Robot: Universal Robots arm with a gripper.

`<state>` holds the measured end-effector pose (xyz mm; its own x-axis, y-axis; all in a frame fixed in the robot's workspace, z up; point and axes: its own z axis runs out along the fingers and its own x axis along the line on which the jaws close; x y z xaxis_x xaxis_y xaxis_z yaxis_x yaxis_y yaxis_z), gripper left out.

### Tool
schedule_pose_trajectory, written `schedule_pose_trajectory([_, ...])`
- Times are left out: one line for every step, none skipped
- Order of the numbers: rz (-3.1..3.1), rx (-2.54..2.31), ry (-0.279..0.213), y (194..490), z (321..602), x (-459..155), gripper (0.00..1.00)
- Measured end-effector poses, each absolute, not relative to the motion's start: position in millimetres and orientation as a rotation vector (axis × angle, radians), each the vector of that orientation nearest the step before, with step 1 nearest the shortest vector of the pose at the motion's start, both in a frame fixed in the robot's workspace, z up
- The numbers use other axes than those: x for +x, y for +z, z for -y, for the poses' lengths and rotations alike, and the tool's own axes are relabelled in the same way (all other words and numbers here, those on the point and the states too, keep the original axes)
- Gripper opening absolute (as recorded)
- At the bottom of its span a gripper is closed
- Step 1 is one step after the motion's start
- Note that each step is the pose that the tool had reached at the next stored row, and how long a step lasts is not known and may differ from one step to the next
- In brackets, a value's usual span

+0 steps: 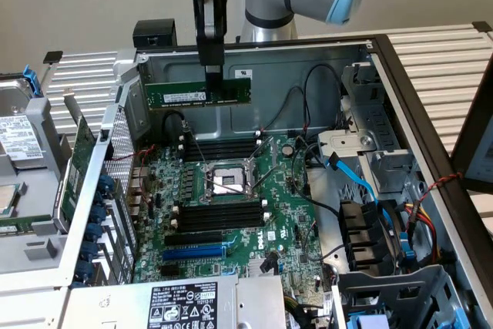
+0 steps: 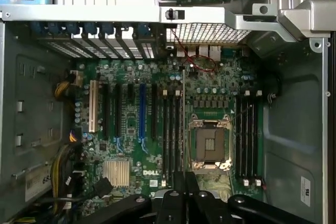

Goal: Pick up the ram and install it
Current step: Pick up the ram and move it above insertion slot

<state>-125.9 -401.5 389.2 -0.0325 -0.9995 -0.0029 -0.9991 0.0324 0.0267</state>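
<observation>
Pinching the ram [image 1: 199,92] along its upper edge, the gripper [image 1: 212,75] holds it lengthwise and level above the motherboard [image 1: 286,213], near the far wall of the computer case [image 1: 269,63].

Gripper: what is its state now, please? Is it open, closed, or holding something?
Gripper: closed on the ram, which it holds in the air above the motherboard.

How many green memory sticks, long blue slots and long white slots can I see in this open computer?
green ram stick: 1
long blue slot: 1
long white slot: 1
Total: 3
</observation>
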Motion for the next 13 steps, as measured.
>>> schedule_pose_trajectory([2.246, 2.172, -0.031, 388, 401, -126, 0.13])
schedule_pose_trajectory([2.250, 2.168, -0.031, 387, 400, -126, 0.13])
schedule_pose_trajectory([2.258, 2.160, -0.032, 385, 400, -126, 0.13])
schedule_pose_trajectory([2.267, 2.150, -0.032, 384, 400, -126, 0.13])
schedule_pose_trajectory([2.279, 2.140, -0.034, 383, 400, -126, 0.13])
schedule_pose_trajectory([2.292, 2.128, -0.036, 382, 400, -126, 0.13])
schedule_pose_trajectory([2.302, 2.118, -0.037, 380, 400, -126, 0.13])
schedule_pose_trajectory([2.307, 2.113, -0.038, 379, 400, -126, 0.13])
schedule_pose_trajectory([2.310, 2.113, -0.042, 378, 400, -125, 0.13])
schedule_pose_trajectory([2.312, 2.115, -0.046, 377, 400, -125, 0.13])
schedule_pose_trajectory([2.314, 2.117, -0.051, 376, 400, -125, 0.13])
schedule_pose_trajectory([2.316, 2.119, -0.057, 375, 400, -125, 0.13])
schedule_pose_trajectory([2.321, 2.123, -0.066, 374, 400, -125, 0.13])
